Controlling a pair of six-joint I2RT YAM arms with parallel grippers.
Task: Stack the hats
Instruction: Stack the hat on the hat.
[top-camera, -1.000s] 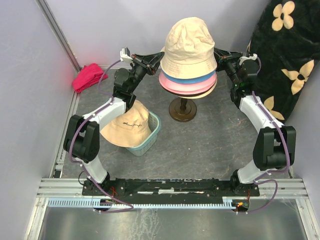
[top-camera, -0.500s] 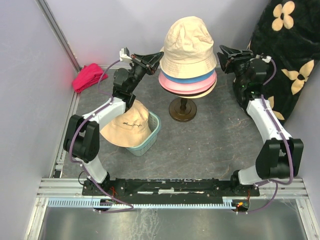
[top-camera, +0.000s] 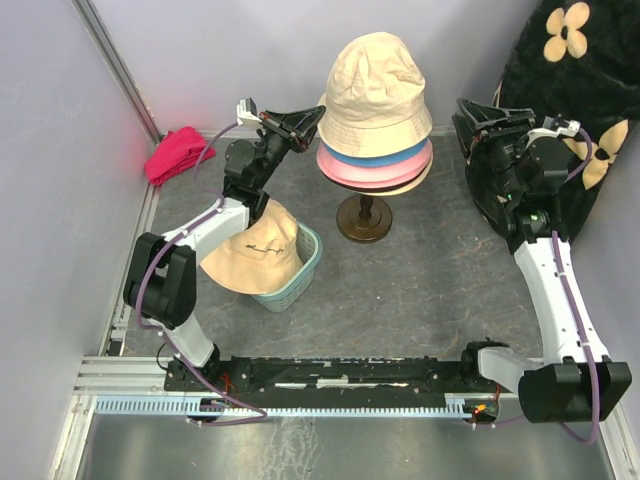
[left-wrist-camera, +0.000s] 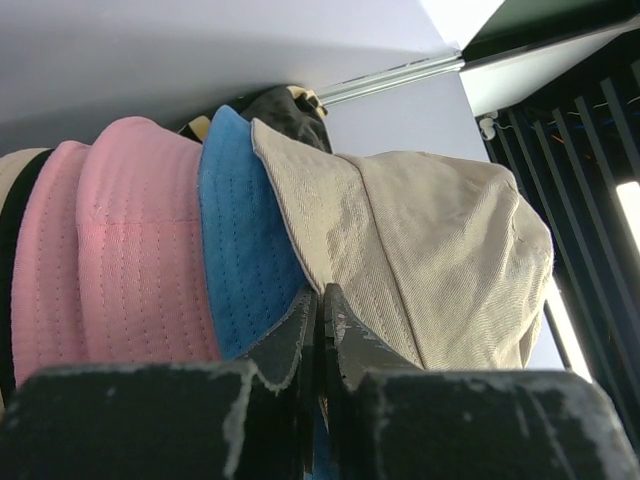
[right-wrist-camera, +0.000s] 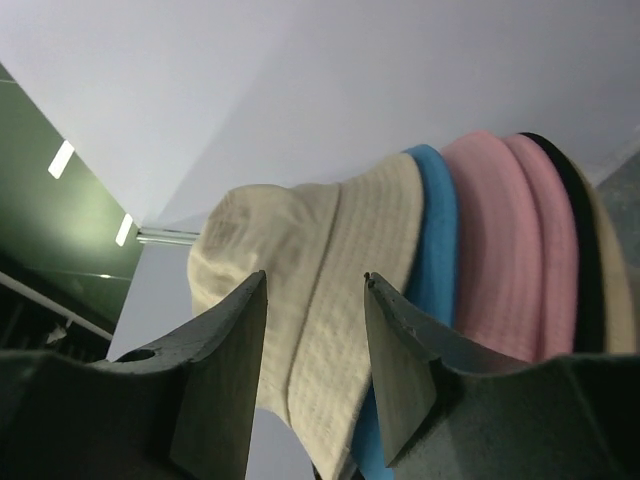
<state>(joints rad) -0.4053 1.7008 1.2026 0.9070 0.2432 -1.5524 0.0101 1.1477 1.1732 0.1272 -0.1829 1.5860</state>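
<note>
The grey tabletop (top-camera: 420, 290) is taken up mostly by open space, with a big black flower-print fabric (top-camera: 570, 90) propped up at 2 o'clock. The stack of hats (top-camera: 378, 130) is found at 12 o'clock, perched on a dark stand (top-camera: 365, 220). A top beige hat (top-camera: 378, 85) is seated over a blue hat (top-camera: 385, 157), then a pink hat (top-camera: 365, 172), and a black hat (right-wrist-camera: 575, 250) is spotted lower down in the right wrist view.

A second beige hat (top-camera: 250, 255) is left at 8 o'clock, slumped in a teal basket (top-camera: 312, 250). A magenta cloth bundle (top-camera: 178, 153) is tucked into the 10 o'clock corner.

The left end effector (top-camera: 312, 118) is parked at the stack's 9 o'clock side. Its jaws are seen pressed together, tips right at the brim edge where beige meets blue. Whether any fabric is actually pinched can't be told.

The right end effector (top-camera: 470, 112) is held at the stack's 3 o'clock side, just clear of the hats. Its jaws are partly open, and nothing is gripped.
</note>
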